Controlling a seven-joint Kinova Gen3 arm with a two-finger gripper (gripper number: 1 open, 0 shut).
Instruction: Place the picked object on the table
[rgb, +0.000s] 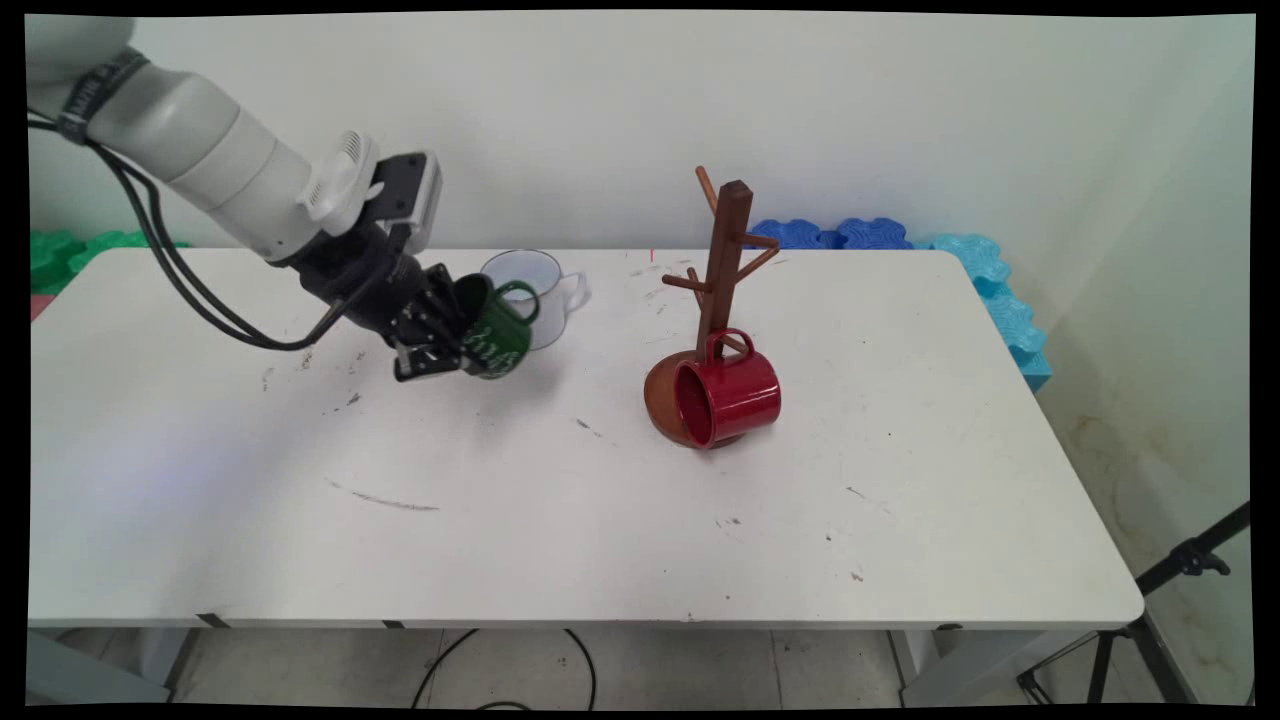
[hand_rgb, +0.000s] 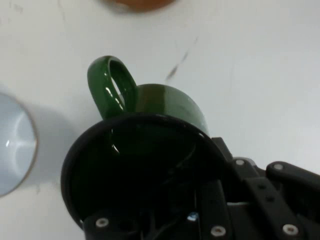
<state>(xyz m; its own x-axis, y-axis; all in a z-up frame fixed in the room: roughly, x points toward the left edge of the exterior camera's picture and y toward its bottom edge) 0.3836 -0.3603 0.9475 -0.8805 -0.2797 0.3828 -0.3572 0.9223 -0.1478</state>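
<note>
Green enamel caught the light as the black two-finger gripper (rgb: 455, 340) of the white arm held a dark-rimmed green metal mug (rgb: 493, 330) tipped on its side above the scuffed white table (rgb: 500, 520). Its fingers were clamped on the mug's rim, one inside the mouth and one outside the wall, as the hand view showed, with the mug's looped handle (hand_rgb: 112, 85) pointing away from the wrist. Just behind the held mug, and partly hidden by it, a pale white enamel mug (rgb: 535, 290) stood upright on the table, mouth open to the ceiling. Well off to the gripper's far side rose a brown wooden mug tree (rgb: 722, 270) with slanted pegs on a round base. A glossy red metal mug (rgb: 728, 396) hung by its handle from the tree's lowest peg, its mouth turned toward the gripper's side. Upper pegs stood bare. So one mug hung, one was airborne in the grip, and one waited on the table.
</note>
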